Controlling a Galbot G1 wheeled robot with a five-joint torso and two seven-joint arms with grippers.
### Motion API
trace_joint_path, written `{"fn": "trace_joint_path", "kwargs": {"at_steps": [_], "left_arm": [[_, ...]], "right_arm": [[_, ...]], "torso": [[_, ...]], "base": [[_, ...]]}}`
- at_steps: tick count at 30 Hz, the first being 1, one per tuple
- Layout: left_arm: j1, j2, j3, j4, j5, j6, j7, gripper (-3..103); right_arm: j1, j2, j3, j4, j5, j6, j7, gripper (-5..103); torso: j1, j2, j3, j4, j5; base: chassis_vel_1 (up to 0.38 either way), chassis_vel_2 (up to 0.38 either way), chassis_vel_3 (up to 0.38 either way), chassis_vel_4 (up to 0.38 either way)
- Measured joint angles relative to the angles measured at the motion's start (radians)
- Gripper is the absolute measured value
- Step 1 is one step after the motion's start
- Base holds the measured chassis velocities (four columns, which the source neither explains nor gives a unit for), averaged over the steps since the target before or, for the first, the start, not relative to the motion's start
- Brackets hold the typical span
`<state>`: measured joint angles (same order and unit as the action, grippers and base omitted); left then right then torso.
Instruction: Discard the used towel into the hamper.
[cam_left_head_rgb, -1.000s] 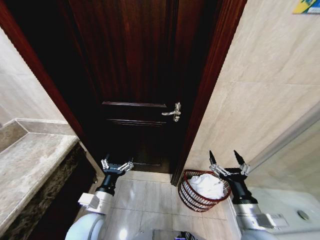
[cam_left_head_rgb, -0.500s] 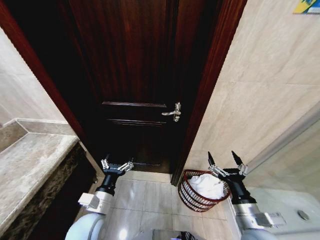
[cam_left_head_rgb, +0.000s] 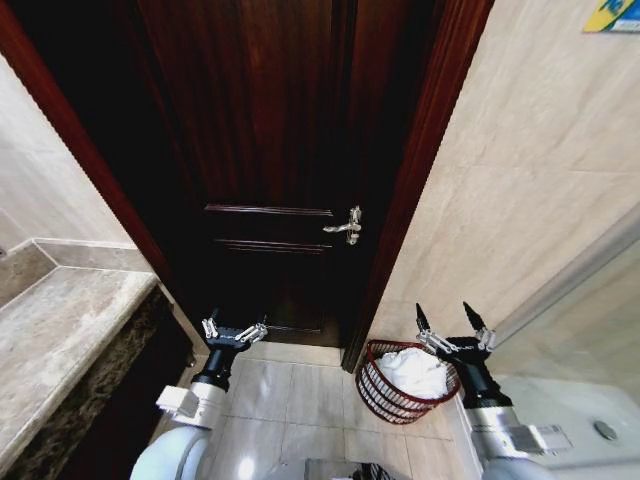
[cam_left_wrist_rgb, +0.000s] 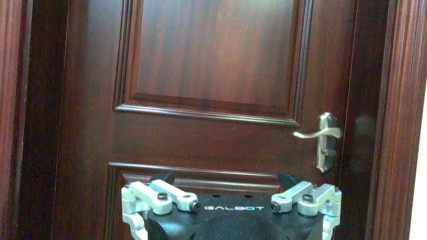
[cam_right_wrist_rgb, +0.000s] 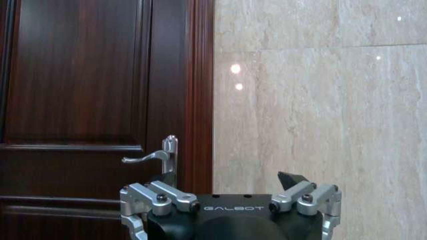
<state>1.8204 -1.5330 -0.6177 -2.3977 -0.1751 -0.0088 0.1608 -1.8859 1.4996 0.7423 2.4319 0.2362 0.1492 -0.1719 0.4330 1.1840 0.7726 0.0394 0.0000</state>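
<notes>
Towel (cam_left_head_rgb: 413, 368) lies white inside the hamper (cam_left_head_rgb: 385, 398), lower right of frame; right pincer (cam_left_head_rgb: 451, 319) hangs open and empty above it. Left pincer (cam_left_head_rgb: 234, 329) open, idle. Discarding looks finished; next probably only withdrawing.

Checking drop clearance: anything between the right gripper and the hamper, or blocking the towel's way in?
Nothing visible. The right gripper, open and empty, sits well above the hamper. The white towel already lies inside. The left gripper is off by the door.
</notes>
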Motion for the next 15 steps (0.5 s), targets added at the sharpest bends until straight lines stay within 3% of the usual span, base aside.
{"fn": "trace_joint_path", "kwargs": {"at_steps": [7,15], "left_arm": [[0.0,0.0,0.0,0.0,0.0,0.0,0.0,99],[0.0,0.0,0.0,0.0,0.0,0.0,0.0,99]], "right_arm": [[0.0,0.0,0.0,0.0,0.0,0.0,0.0,100],[0.0,0.0,0.0,0.0,0.0,0.0,0.0,100]], "torso": [[0.019,0.043,0.023,0.0,0.0],[0.024,0.053,0.029,0.0,0.0]], "base": [[0.0,0.0,0.0,0.0],[0.0,0.0,0.0,0.0]]}}
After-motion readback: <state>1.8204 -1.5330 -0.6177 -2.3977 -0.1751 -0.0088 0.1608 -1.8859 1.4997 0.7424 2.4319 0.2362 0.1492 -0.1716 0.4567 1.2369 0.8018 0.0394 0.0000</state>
